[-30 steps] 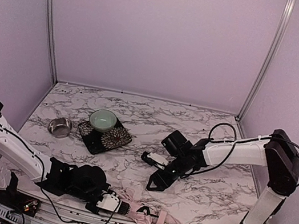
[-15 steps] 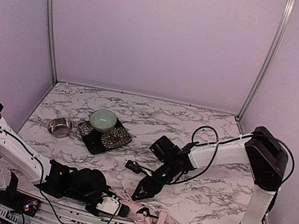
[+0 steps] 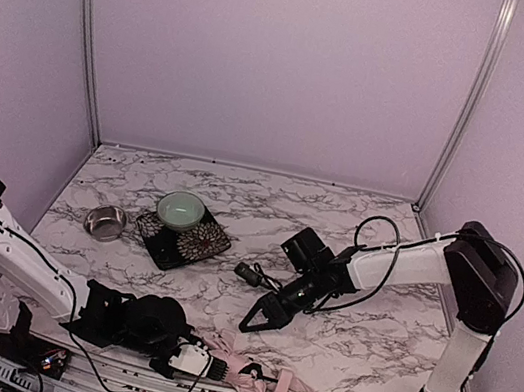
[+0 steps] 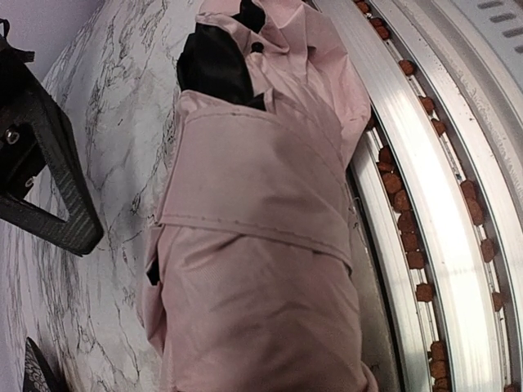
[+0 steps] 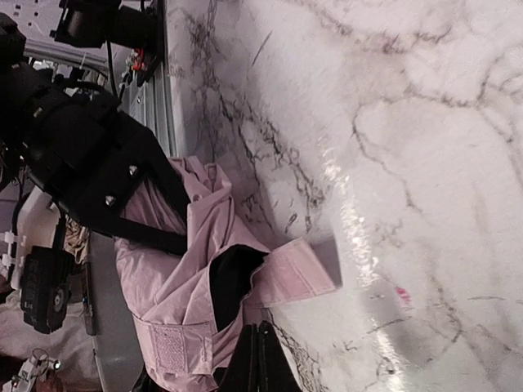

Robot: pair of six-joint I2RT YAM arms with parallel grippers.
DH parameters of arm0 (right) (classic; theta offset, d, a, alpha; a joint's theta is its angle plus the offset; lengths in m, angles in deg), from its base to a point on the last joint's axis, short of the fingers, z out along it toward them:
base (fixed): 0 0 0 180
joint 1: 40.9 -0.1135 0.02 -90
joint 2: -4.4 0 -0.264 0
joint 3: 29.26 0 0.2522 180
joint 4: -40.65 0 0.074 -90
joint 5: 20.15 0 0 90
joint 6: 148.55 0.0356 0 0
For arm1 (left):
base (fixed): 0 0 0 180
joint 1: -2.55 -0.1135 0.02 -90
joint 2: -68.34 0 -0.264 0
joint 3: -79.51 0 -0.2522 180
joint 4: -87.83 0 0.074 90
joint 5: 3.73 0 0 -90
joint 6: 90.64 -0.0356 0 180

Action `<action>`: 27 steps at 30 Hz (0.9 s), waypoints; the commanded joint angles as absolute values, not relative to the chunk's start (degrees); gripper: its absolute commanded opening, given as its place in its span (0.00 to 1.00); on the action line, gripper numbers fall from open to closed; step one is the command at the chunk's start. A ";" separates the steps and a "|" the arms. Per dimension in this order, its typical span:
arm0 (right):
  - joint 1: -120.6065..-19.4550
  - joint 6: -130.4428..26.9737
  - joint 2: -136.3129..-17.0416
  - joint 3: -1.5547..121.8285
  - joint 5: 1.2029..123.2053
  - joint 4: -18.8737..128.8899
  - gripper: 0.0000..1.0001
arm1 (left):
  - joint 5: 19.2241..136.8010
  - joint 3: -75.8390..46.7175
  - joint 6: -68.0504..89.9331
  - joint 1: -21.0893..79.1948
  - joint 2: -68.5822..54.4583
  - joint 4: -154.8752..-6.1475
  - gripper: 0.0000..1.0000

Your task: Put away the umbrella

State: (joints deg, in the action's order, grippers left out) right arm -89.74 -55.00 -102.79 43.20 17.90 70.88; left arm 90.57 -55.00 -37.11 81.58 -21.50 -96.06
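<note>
Lying along the near edge of the marble table (image 3: 242, 193), the umbrella (image 4: 253, 245) is a loosely bundled roll of pale pink fabric with some black lining showing. Its long axis runs left to right, close beside the metal rail (image 4: 425, 188) at the table's front. The left gripper (image 3: 211, 360) is much the nearer of the two. It sits at the left end of the bundle, and its wrist view has fabric down the middle. Only one of its fingers (image 4: 49, 171) shows there, with a strip of marble between it and the cloth. The jaws look partly apart with the roll between them, but whether they truly pinch it I cannot tell. The right gripper (image 3: 246, 325) hangs over bare marble a little farther in. From it, the umbrella lies toward the near edge, close but not touching. Its two fingers are pressed flat together and carry nothing. In the right wrist view a loose pink flap (image 5: 298, 273) juts from the bundle toward that gripper, well placed for it to reach. I judge the coming move turns on this: the right arm must open and come nearward to the flap while the left steadies the roll.
</note>
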 commanded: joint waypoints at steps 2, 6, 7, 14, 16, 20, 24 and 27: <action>-86.21 -52.81 -97.24 42.06 21.23 63.71 0.00 | 88.21 -57.98 -38.06 82.36 -21.52 -85.17 0.00; -84.74 -54.58 -95.82 41.80 22.46 65.62 0.00 | 90.14 -57.63 -34.85 82.08 -21.18 -87.21 0.00; -84.68 -55.38 -95.36 41.86 23.42 66.48 0.00 | 89.69 -57.25 -33.31 81.46 -21.08 -87.44 0.00; -84.37 -58.63 -87.28 40.62 32.49 67.37 0.04 | 85.87 -54.11 -20.31 72.86 -21.07 -85.97 0.00; -84.24 -59.62 -84.79 40.14 35.48 67.46 0.06 | 84.77 -52.52 -16.25 69.52 -21.19 -85.88 0.00; -84.24 -60.49 -78.95 37.62 41.56 64.52 0.10 | 83.37 -50.91 -10.77 65.40 -20.15 -87.50 0.00; -84.45 -59.55 -73.18 32.07 42.82 58.09 0.15 | 87.35 -49.56 -8.31 64.79 -17.34 -87.97 0.00; -85.94 -58.87 -69.90 27.11 41.59 51.19 0.21 | 91.24 -47.27 -7.47 64.24 -14.60 -85.07 0.00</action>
